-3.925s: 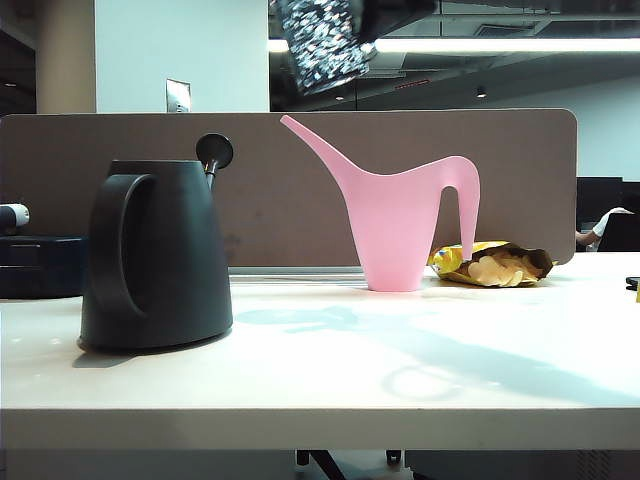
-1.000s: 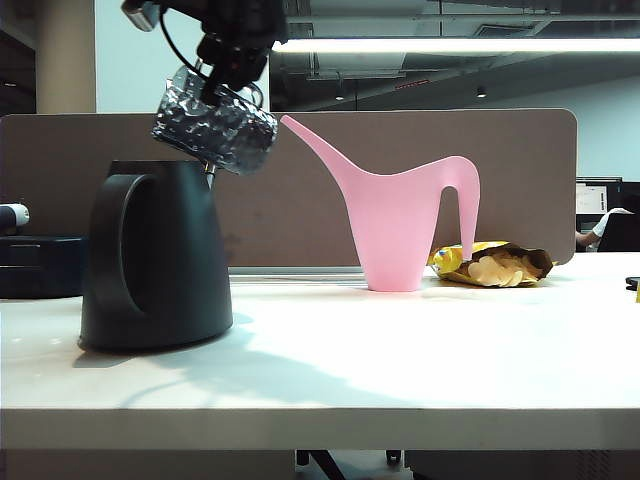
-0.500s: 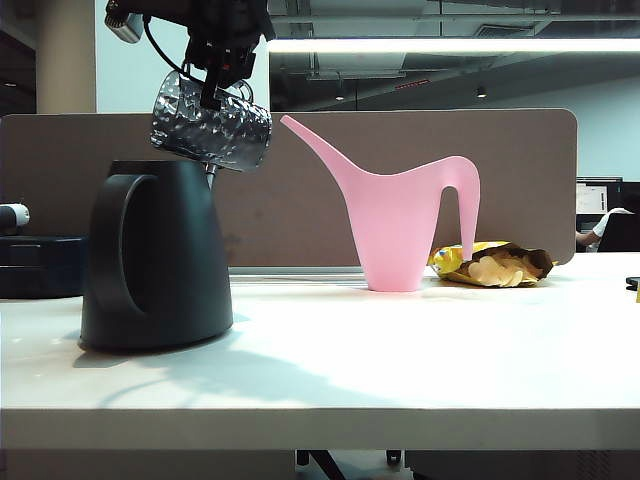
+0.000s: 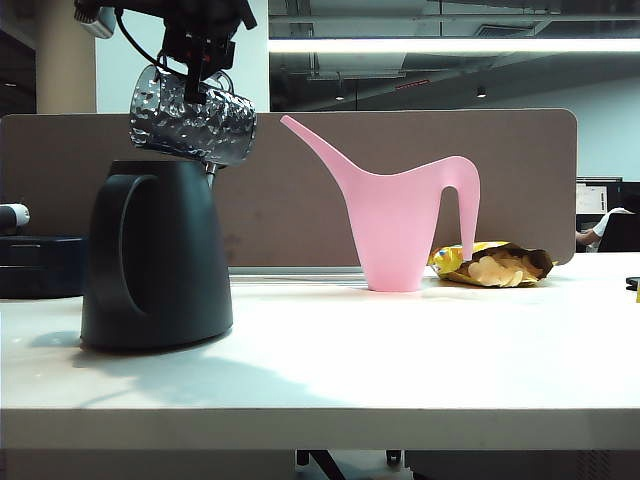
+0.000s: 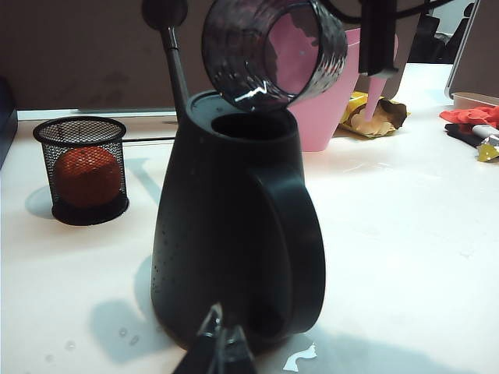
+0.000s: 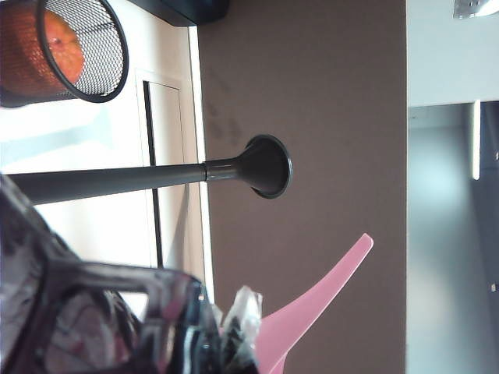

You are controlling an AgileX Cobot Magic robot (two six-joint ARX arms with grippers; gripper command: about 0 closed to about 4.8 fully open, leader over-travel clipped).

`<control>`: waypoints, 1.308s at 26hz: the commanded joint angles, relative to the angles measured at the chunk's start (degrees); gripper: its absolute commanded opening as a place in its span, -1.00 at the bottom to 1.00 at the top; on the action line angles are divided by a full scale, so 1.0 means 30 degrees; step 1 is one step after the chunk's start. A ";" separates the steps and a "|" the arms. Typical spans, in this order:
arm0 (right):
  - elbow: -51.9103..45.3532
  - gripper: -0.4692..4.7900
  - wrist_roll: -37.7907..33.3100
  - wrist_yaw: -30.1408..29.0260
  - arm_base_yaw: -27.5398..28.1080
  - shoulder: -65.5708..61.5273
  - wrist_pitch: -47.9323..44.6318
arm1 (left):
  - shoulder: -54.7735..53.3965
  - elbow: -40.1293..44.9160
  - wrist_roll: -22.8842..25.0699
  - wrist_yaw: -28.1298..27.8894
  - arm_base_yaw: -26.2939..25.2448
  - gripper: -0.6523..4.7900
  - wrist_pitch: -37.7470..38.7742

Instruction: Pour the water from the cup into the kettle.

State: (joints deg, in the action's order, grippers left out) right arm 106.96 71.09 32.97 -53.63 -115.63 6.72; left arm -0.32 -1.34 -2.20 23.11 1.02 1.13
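The cup (image 4: pixel 192 125) was held just above the kettle (image 4: pixel 156 256), tipped well over on its side, with its mouth turned toward the kettle's top opening. From the left wrist view the cup's open mouth was seen hanging just over the round hole in the kettle's top, the knob (image 5: pixel 164 12) on its thin stem standing just beside. The right gripper (image 4: pixel 196 62) was clamped tight on the cup's thin handle from above, jaws all but fully closed on it.

The cup was judged light and rigid, glassy by its dimpled sheen, so likely slick and breakable if knocked against the stem or the kettle's rim. A hold on so thin a handle was judged liable to let the cup swing once tilted, so a firm pinch close to the cup's wall was thought best.

The kettle was seen standing upright at the table's (image 4: pixel 420 370) left side, broad-based and heavy-looking, unlikely to be shifted by a light bump.

The left gripper (image 5: pixel 221 343) was kept low by the kettle's foot, fingertips pressed together and nothing held. No water could be made out in the cup; droplets were seen on the table by the kettle.
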 commanded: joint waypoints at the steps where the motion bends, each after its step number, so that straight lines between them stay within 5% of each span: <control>1: 0.0138 -0.86 0.0437 0.0189 -0.0102 0.0109 -0.0328 | -0.0015 -0.0080 0.0080 0.0000 -0.0007 -0.78 -0.0189; 34: 0.0138 -0.86 0.2463 0.0648 -0.0102 0.0153 -0.0197 | -0.0015 -0.0087 0.0015 0.0022 0.0000 -0.78 -0.0197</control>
State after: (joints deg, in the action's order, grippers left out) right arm 106.96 78.35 34.50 -53.67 -115.66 6.96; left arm -0.32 -1.34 -2.22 23.11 1.02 1.13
